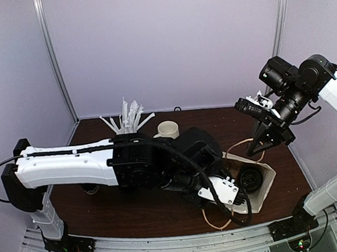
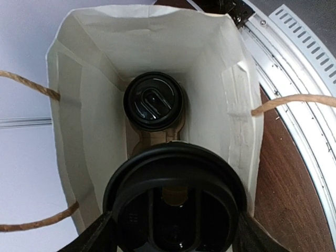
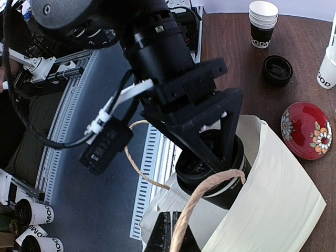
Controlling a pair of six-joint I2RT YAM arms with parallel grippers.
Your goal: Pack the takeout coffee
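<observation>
Second coffee going in! The left gripper (image 2: 173,237) has its jaws spread wide around the lidded black cup (image 2: 173,194), poised at the mouth of the white paper bag (image 2: 89,110). The first cup (image 2: 154,101) already sits upright deep inside. Next, lower it alongside that one, then let go. The right gripper (image 1: 255,149) is pinched closed above the bag, but I can't tell whether it holds the twine handle (image 3: 205,197). The white lettering on the stacked paper cups (image 3: 262,27) is only partly legible.

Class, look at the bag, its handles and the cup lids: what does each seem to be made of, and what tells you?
Bag: matte white paper, going by its creases.
Handles: tan twisted cord, probably paper twine.
Lids: glossy black, with moulded ridges, likely plastic.
</observation>
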